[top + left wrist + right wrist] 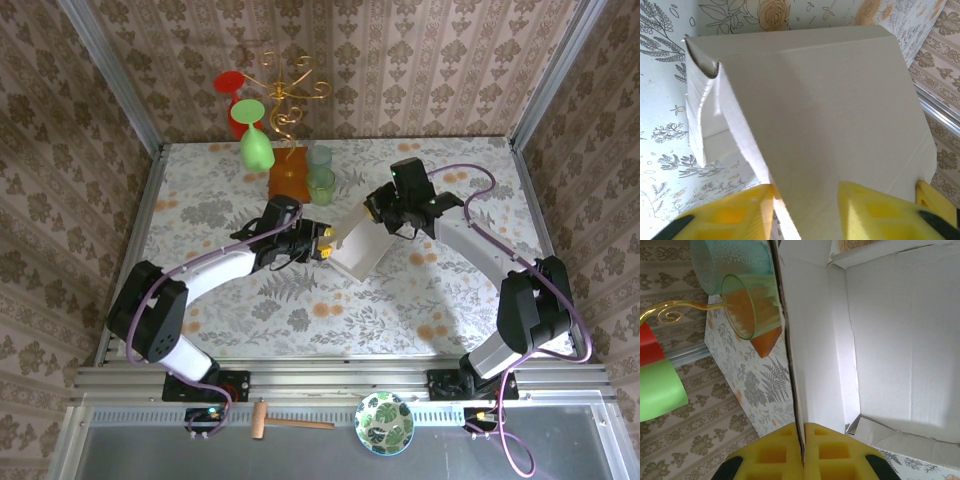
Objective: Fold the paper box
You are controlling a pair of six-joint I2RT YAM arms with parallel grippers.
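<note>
Two grippers work the box (358,248), which sits mid-table between them, just in front of the orange block (288,182) and the cups (320,176). The right gripper (803,432) has its jaws pinched tight on the edge of one side wall, the card showing as a thin line between the yellow pads, with the open inside of the box just to one side. The left gripper (322,246) comes in from the other side. In its wrist view the jaws stand apart, and a broad panel's lower edge runs down across the gap, not clamped as far as I can judge.

This looks like the stage of raising a wall and folding a panel over. To do it well, the right should act as the anchor, holding firm without creasing the thin card. The left should push or close on the panel close to the crease, so it bends along the scored line and not mid-sheet. A slow, even swing is best, because a jerk could pull the wall from the right pads. The cups are near, so the fold should go inward, away from them.
</note>
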